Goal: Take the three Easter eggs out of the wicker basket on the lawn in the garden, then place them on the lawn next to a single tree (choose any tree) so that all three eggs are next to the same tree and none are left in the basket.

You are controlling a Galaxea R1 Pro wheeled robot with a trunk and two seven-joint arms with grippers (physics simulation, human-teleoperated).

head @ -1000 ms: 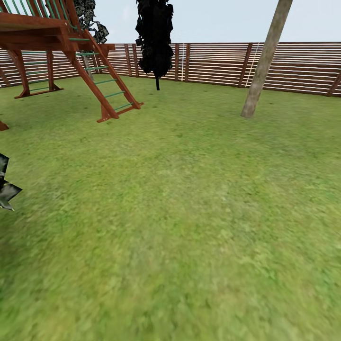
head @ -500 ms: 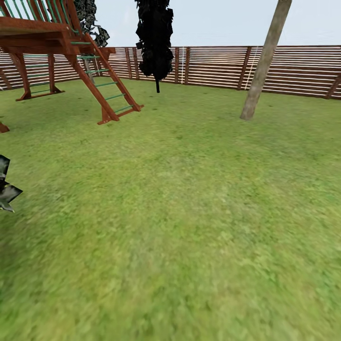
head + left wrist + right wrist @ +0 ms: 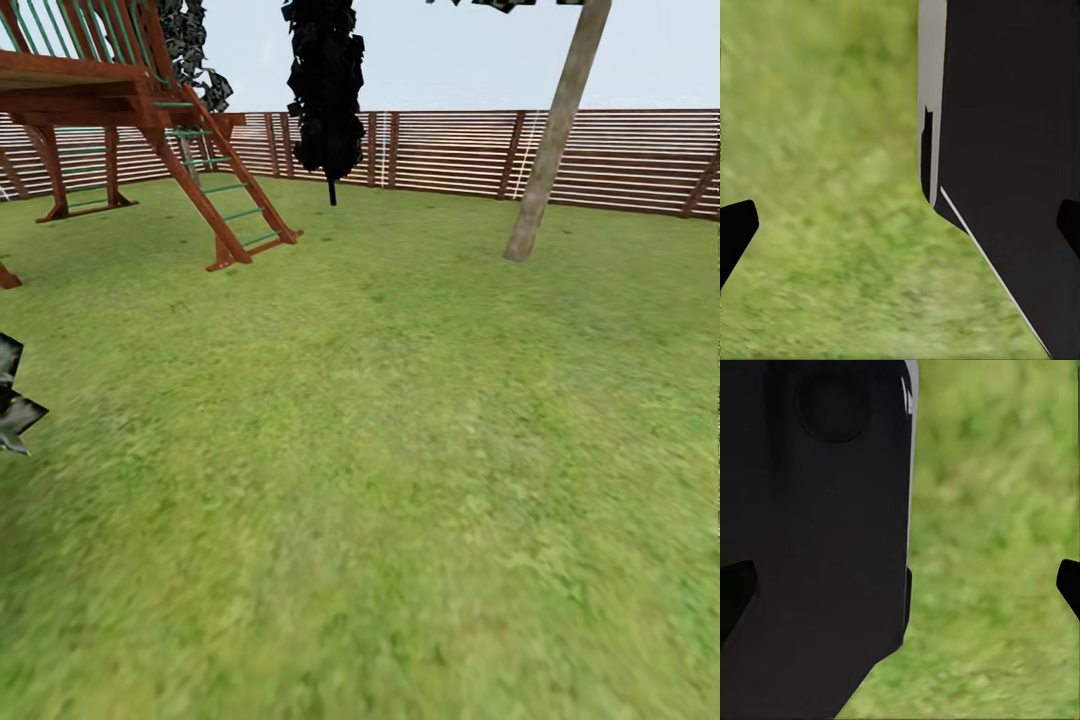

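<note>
I was on my way across the lawn (image 3: 400, 450), searching, I judged; basket and eggs were nowhere in my views. The tree (image 3: 548, 160) stood ahead to the right by the fence (image 3: 620, 155). My left gripper (image 3: 900, 225) and right gripper (image 3: 900, 585) hung spread apart, holding nothing. Next I needed to find the basket.

Ahead of me the lawn (image 3: 400, 450) runs to the fence (image 3: 620, 160). Tree (image 3: 545, 170) stands before the fence; play frame (image 3: 120, 110) far left of the tree, cypress (image 3: 325, 90) between them.
</note>
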